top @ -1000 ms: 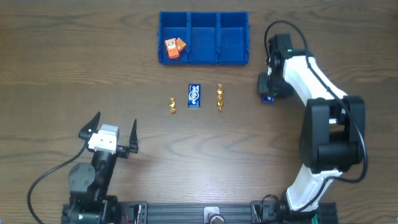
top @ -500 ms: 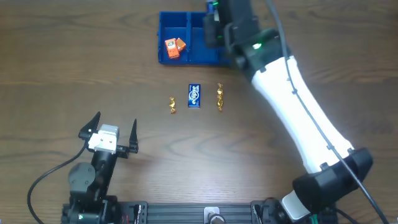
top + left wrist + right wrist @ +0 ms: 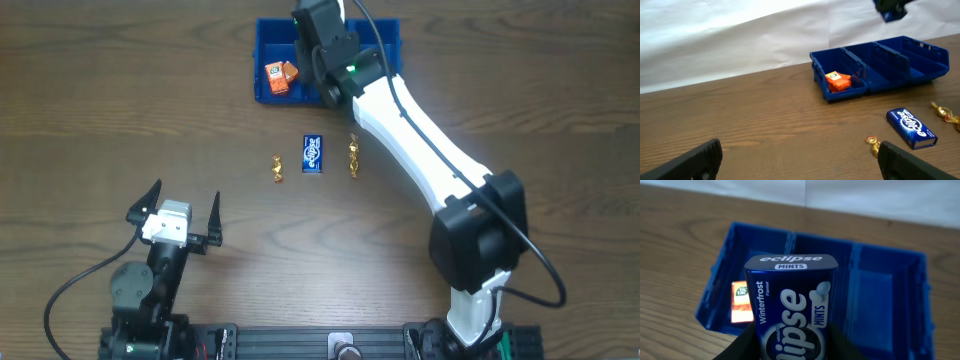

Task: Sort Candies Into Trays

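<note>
Two mint packs (image 3: 313, 153), two orange candies (image 3: 272, 78), one three-compartment tray (image 3: 890, 82).

Soft, even light on the counter (image 3: 90, 120), shadows faint. Left wrist view: bright white backdrop (image 3: 715, 35) across the top, dark fingers (image 3: 695, 160) blurred at the bottom corners. Right wrist view: mint tin (image 3: 790, 305) sharp at lower centre.

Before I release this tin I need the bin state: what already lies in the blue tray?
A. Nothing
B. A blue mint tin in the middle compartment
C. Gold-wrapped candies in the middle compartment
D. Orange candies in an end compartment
D: the orange candies lie in the left-end compartment of the blue tray in the top view, while the right gripper holds the mint tin above it.
</note>
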You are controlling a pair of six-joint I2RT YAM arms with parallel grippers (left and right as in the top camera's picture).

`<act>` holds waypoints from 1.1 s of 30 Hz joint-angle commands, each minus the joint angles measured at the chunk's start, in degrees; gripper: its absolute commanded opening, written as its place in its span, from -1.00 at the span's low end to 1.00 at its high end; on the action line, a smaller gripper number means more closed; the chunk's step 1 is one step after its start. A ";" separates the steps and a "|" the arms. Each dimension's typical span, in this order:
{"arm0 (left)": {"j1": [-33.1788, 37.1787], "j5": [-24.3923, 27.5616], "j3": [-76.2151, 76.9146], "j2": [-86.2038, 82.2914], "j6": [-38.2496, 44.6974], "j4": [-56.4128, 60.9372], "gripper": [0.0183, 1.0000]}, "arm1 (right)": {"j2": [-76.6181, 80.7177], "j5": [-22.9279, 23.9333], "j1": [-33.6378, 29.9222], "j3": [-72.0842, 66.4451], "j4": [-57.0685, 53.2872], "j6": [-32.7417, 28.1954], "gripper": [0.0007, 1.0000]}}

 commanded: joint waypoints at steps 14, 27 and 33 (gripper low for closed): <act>-0.20 -0.04 -1.46 -0.31 0.37 -1.42 0.99 | 8.46 -2.14 -3.10 0.59 3.30 4.22 -0.93; -0.20 -0.04 -1.46 -0.33 0.37 -1.42 0.99 | 9.33 1.55 -3.08 0.59 4.04 8.41 -0.93; -0.20 -0.04 -1.46 -0.31 0.37 -1.44 0.99 | 9.33 1.55 -3.08 0.59 4.20 8.41 -0.36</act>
